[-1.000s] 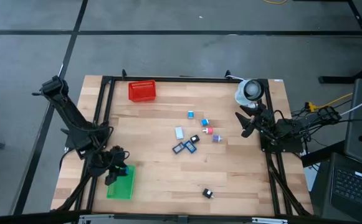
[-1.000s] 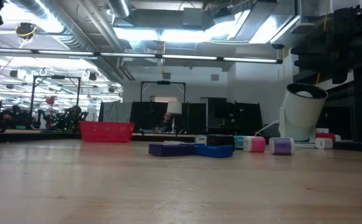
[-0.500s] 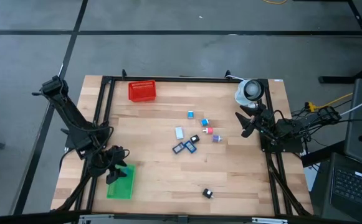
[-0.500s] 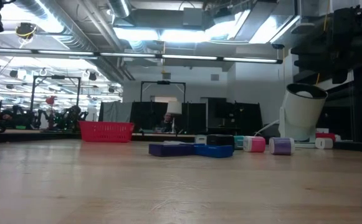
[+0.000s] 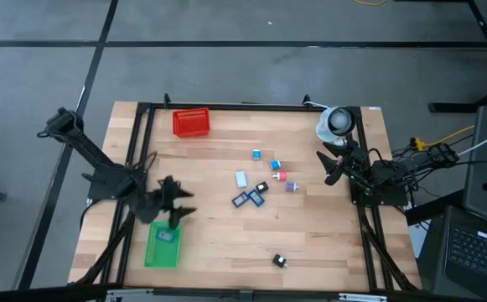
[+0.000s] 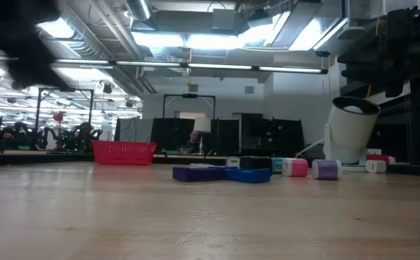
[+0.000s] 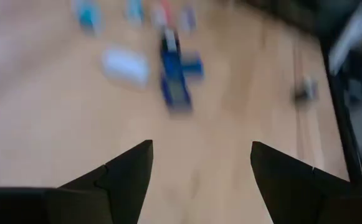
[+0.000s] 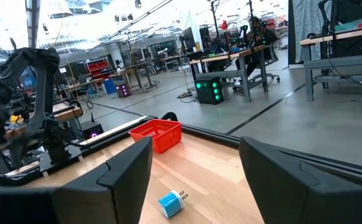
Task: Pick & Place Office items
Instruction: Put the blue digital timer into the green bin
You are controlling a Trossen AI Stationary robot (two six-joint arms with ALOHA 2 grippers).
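- Left claw (image 5: 174, 207) is spread wide and empty, just above the green tray (image 5: 162, 249).
- Right claw (image 5: 334, 165) is spread, empty, far across the tabletop (image 5: 218, 235).
- Office items (image 5: 260, 180) lie well right of the tray.

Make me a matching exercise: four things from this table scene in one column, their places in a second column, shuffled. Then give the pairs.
1. red mesh basket
2. green tray
3. left gripper
4. right gripper

A. over the right edge of the table, open
B. far left part of the table
C. just above the tray's far end, open
D. near left corner

Pairs: 1-B, 2-D, 3-C, 4-A
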